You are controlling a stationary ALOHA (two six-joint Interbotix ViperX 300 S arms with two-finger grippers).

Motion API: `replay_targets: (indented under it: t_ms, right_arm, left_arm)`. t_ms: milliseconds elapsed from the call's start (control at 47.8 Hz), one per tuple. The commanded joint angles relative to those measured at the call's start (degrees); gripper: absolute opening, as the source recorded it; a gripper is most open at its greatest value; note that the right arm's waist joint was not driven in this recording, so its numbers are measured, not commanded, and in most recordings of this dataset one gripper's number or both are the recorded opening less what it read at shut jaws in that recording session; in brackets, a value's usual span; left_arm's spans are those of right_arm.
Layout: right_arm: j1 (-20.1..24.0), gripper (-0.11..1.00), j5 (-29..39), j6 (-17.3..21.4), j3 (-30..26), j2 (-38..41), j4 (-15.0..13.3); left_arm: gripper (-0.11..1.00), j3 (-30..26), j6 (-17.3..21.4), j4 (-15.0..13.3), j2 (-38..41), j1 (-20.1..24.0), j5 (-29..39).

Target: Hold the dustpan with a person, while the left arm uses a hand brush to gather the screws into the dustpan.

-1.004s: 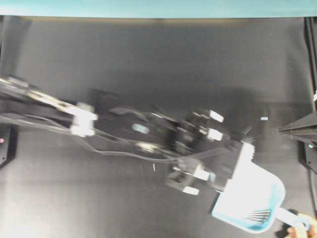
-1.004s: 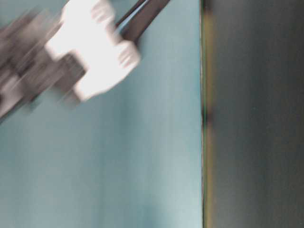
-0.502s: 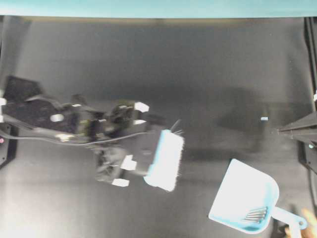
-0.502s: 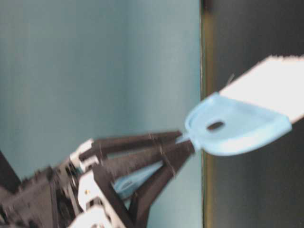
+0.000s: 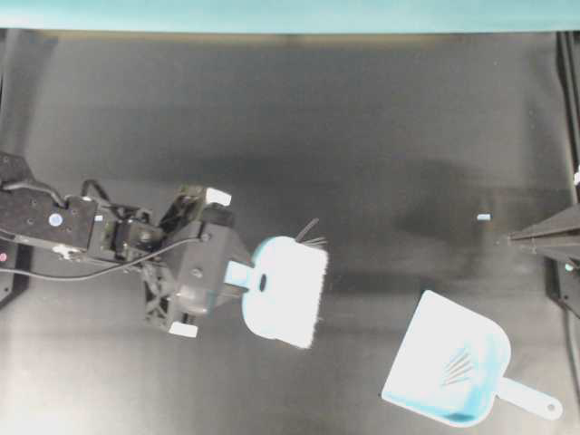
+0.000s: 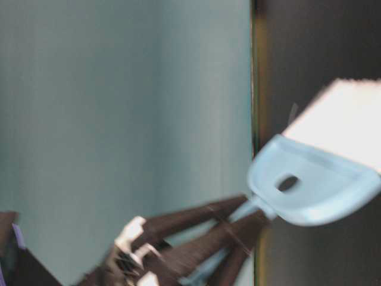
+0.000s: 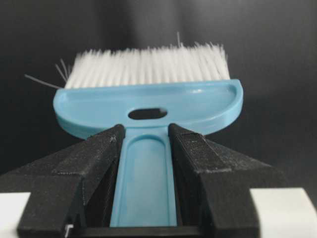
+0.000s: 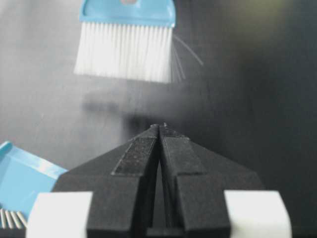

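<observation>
The light blue hand brush (image 5: pixel 288 292) hangs over the left-middle of the mat, white bristles pointing right. My left gripper (image 5: pixel 237 275) is shut on its slim handle, both fingers pressed against the handle's sides just behind the oval hole (image 7: pixel 147 113). The dustpan (image 5: pixel 433 337) lies at the lower right, well apart from the brush, with several silver screws (image 5: pixel 457 366) fanned inside it. Its short handle (image 5: pixel 533 400) points to the lower right and nothing holds it. The person is out of view. My right gripper (image 5: pixel 513 238) is shut and empty at the right edge, above the dustpan.
A tiny pale blue scrap (image 5: pixel 483 217) lies on the black mat (image 5: pixel 362 136) near the right gripper. A teal wall (image 5: pixel 272 14) runs along the mat's far edge. The left arm (image 5: pixel 54 222) and its cables stretch in from the left edge.
The left arm has drawn back to the left with the brush, away from the dustpan. The fingers at the dustpan's handle have gone from view. The screws have shifted inside the pan.
</observation>
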Motion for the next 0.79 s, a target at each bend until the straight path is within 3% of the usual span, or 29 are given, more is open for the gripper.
replay_targets:
  t_ms: [0,774]
  right_arm:
    - [0.0,-0.01,-0.6,0.2,-0.3,0.3,0.2]
    - [0.0,-0.01,-0.6,0.1,-0.4,0.2,0.2]
  left_arm:
    - [0.31,1.3,0.0,0.1,-0.8,0.4,-1.4]
    - [0.31,5.0,0.2,0.1,0.4,2.6,-7.7]
